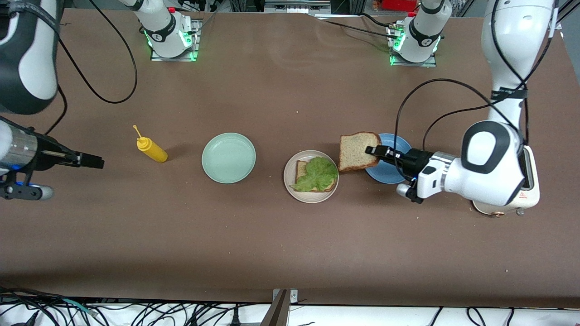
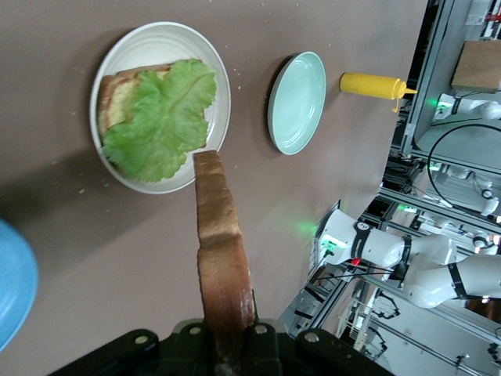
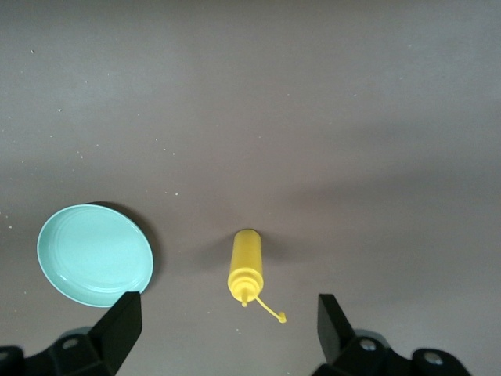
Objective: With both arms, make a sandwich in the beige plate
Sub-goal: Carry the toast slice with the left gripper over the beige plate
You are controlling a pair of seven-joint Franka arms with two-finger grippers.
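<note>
The beige plate [image 1: 312,197] [image 2: 129,47] sits mid-table and holds one bread slice [image 1: 301,169] [image 2: 116,88] with a ruffled green lettuce leaf [image 1: 318,174] [image 2: 160,117] on top. My left gripper [image 1: 374,151] [image 2: 231,337] is shut on the edge of a second bread slice [image 1: 355,151] [image 2: 223,251]. It holds that slice tilted in the air, over the gap between the beige plate and the blue plate [image 1: 385,175] [image 2: 12,282]. My right gripper [image 1: 97,161] [image 3: 228,313] hangs open and holds nothing, at the right arm's end of the table, over the spot beside the yellow bottle.
A mint-green plate [image 1: 229,158] [image 2: 297,102] [image 3: 94,254] lies beside the beige plate, toward the right arm's end. A yellow squeeze bottle [image 1: 152,151] [image 2: 372,84] [image 3: 246,266] stands upright next to it. A cream appliance [image 1: 530,192] stands under the left arm.
</note>
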